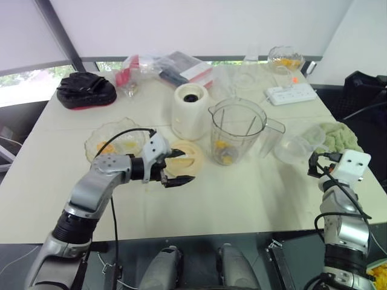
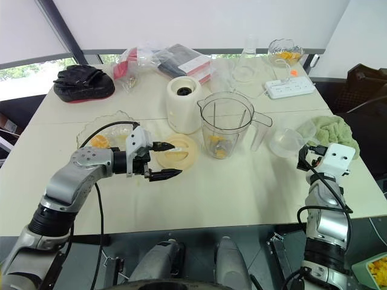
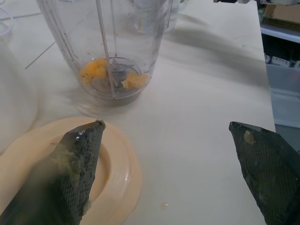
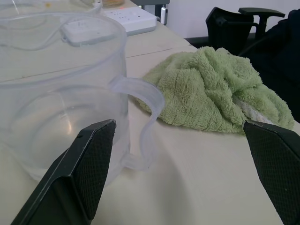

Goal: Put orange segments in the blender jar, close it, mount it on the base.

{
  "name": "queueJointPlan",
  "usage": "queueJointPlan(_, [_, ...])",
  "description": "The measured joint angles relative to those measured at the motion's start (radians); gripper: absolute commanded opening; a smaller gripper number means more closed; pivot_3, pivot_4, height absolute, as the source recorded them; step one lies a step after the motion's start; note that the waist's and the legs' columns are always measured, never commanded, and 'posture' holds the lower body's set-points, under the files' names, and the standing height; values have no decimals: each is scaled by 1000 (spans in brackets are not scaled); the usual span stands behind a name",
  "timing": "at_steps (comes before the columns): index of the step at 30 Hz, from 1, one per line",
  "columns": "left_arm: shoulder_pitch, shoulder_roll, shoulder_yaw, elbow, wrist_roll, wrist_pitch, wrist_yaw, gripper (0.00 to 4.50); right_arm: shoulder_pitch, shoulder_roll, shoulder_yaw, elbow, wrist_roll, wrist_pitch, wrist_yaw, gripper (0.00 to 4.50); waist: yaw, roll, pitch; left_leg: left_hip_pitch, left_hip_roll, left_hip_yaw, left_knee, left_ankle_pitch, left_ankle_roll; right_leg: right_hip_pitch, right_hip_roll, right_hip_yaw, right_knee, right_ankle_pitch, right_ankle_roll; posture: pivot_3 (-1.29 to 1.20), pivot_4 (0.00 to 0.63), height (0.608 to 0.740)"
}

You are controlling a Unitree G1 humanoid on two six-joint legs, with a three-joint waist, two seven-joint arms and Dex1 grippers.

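At the table's right side, our right gripper (image 4: pixel 178 124) idles with its fingers spread wide and empty, facing a clear plastic jug (image 4: pixel 61 93) and a green towel (image 4: pixel 215 89) beyond it. About as far in, our left gripper (image 1: pixel 181 167) hangs low at the round cream lid (image 1: pixel 192 158), fingers wide apart and pinching nothing. In the left wrist view one finger lies over the lid's face and the other sits over bare table well past its rim; we cannot tell whether either touches. Just beyond the lid stands the blender jar (image 1: pixel 236 130), upright and open on the table, with orange segments (image 3: pixel 96 69) already lying at its bottom around the blade. We judge the filling done and the closing step in hand. The next move calls for us to shift so the lid's rim sits between our fingers, grip it, lift it and seat it level on the jar's mouth. Behind the lid waits the white base (image 1: pixel 190 112), beside the jar and not yet carrying it. Left of it, a glass dish (image 1: pixel 115 140) holds a few more segments.
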State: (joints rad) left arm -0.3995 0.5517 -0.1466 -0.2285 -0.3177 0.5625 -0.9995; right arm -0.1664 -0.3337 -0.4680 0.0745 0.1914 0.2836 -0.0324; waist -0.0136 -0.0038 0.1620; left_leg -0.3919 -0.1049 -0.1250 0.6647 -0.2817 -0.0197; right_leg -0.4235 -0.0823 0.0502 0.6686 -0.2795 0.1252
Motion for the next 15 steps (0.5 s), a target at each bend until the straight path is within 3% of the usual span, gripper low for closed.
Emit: queueJointPlan(15, [4,8,0,-16,-2,1,20,4453,-88,-52,-6,172,-12,-81,-2,4500,0,0,0,0,0,1,-1,0,0,0,0,0,0,0,0,0,150,740])
